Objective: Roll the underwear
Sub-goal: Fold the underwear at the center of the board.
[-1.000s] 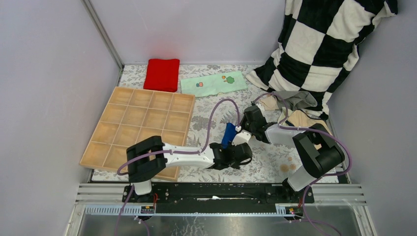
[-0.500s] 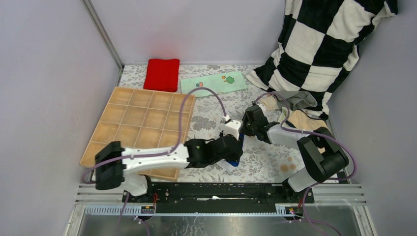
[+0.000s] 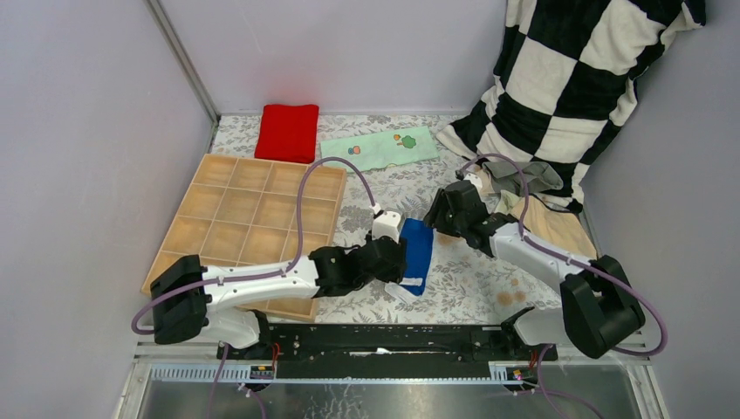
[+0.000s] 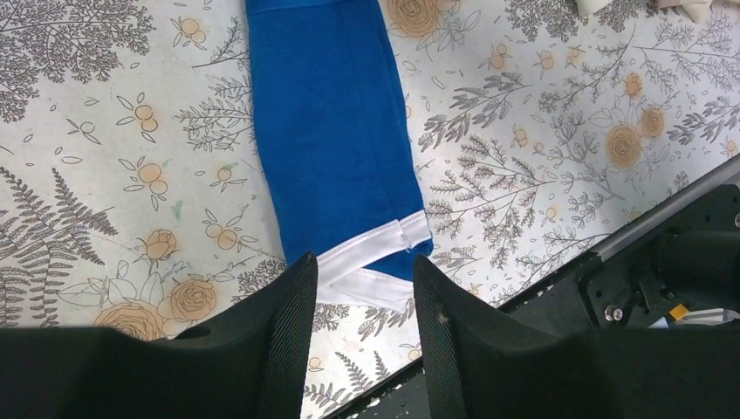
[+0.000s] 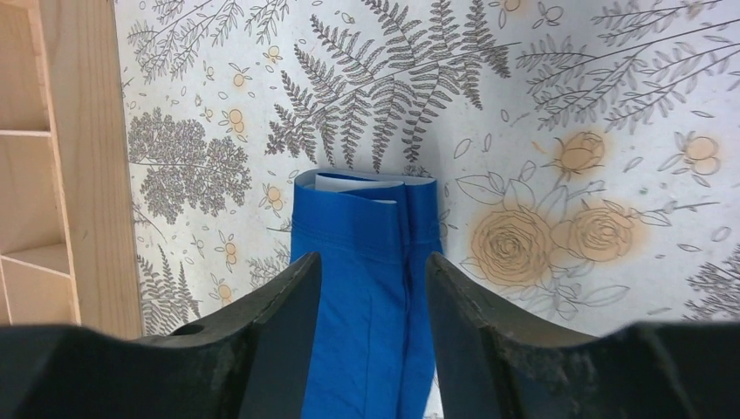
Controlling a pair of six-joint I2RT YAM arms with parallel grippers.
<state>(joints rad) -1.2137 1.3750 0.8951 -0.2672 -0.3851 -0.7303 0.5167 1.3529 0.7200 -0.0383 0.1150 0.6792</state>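
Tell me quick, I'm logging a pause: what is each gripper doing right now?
Left gripper: open above the blue underwear, holding nothing.
Right gripper: open above the same underwear, holding nothing.

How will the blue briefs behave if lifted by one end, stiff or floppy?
Probably floppy: the blue briefs lie flat as a thin folded strip, so a lifted end would likely droop and unfold. Likely light for their size, being thin fabric. Pushed across the floral cloth, they would probably bunch rather than slide whole.
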